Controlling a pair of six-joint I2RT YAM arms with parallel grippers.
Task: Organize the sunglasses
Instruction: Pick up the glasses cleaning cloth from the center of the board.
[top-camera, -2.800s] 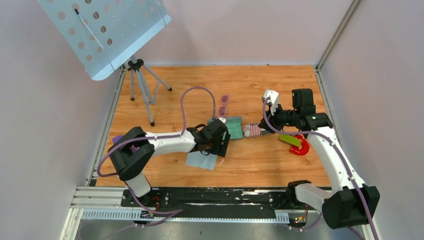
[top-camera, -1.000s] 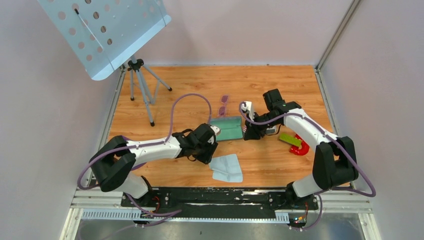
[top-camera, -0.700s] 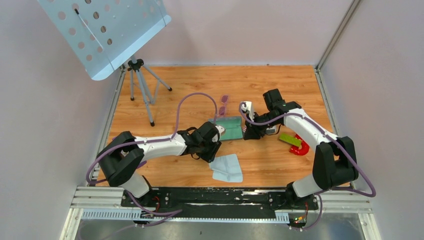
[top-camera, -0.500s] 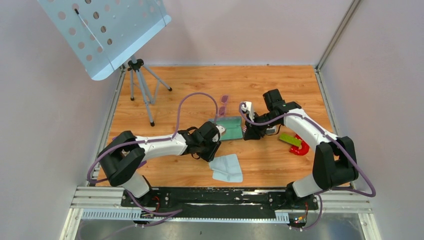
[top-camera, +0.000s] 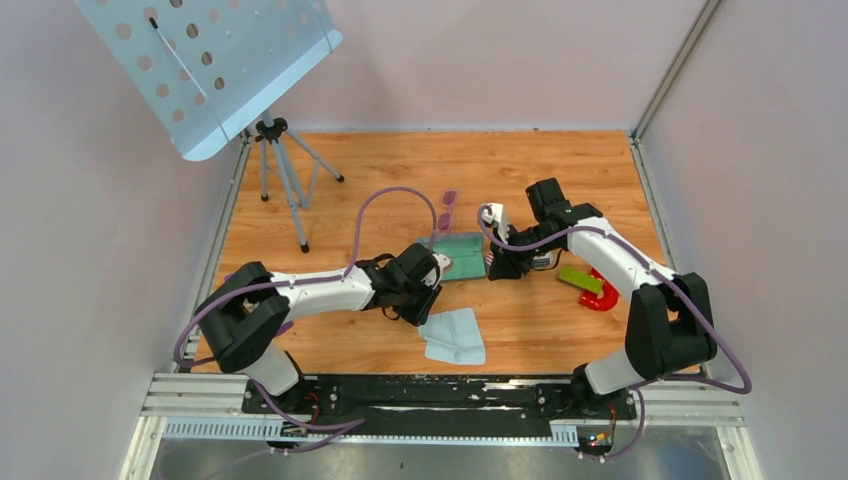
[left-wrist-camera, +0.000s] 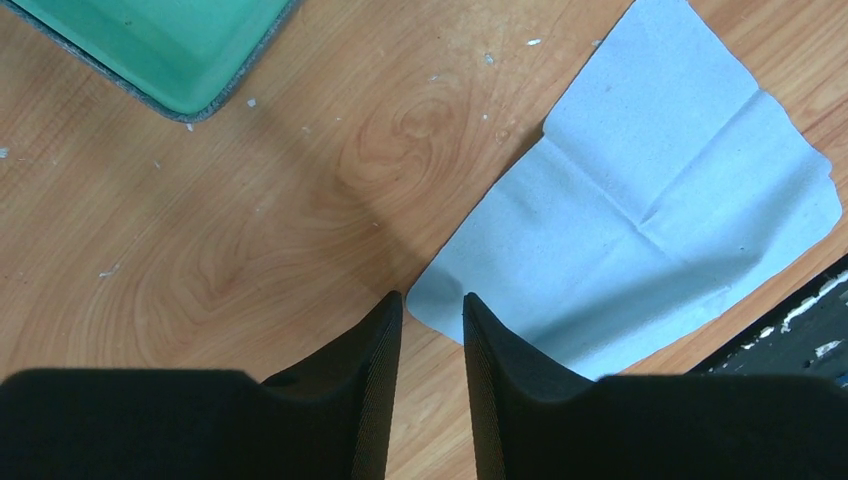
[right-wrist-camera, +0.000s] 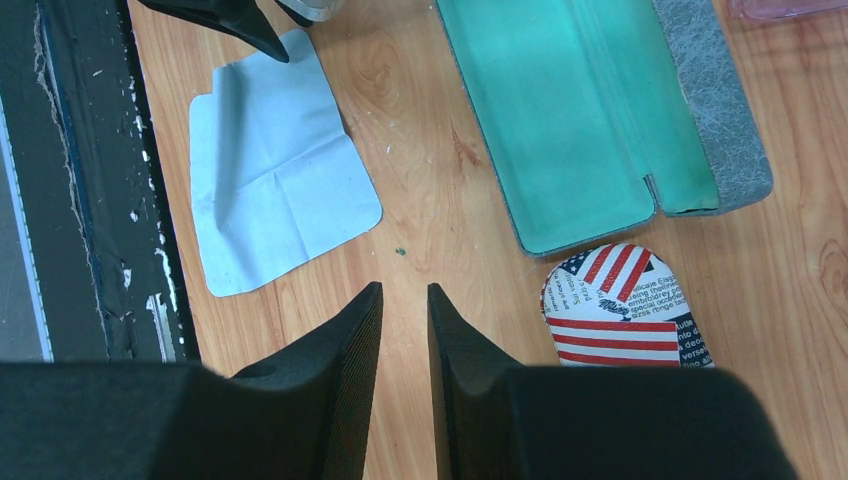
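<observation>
The sunglasses (top-camera: 447, 210), small with purple-pink lenses, lie on the wood just behind the open grey case with green lining (top-camera: 462, 256); their edge shows in the right wrist view (right-wrist-camera: 790, 6). My left gripper (top-camera: 420, 308) hangs low over the far-left corner of a pale blue cloth (top-camera: 453, 335), its jaws a narrow gap apart and empty (left-wrist-camera: 431, 300). My right gripper (top-camera: 497, 270) is beside the flag-patterned case (right-wrist-camera: 620, 305), slightly open and empty (right-wrist-camera: 403, 290), over bare wood. The flag case is mostly hidden under it in the top view.
A green and red object (top-camera: 592, 284) lies right of the right gripper. A tripod (top-camera: 285, 175) with a perforated panel (top-camera: 210, 60) stands at the back left. Walls close the table on three sides. The black rail (right-wrist-camera: 90, 200) runs along the near edge.
Since 2.8 s ago the left gripper came off the open case and the cloth now lies to its right. The right arm swung down beside the flag case. Almost still in the last second.
</observation>
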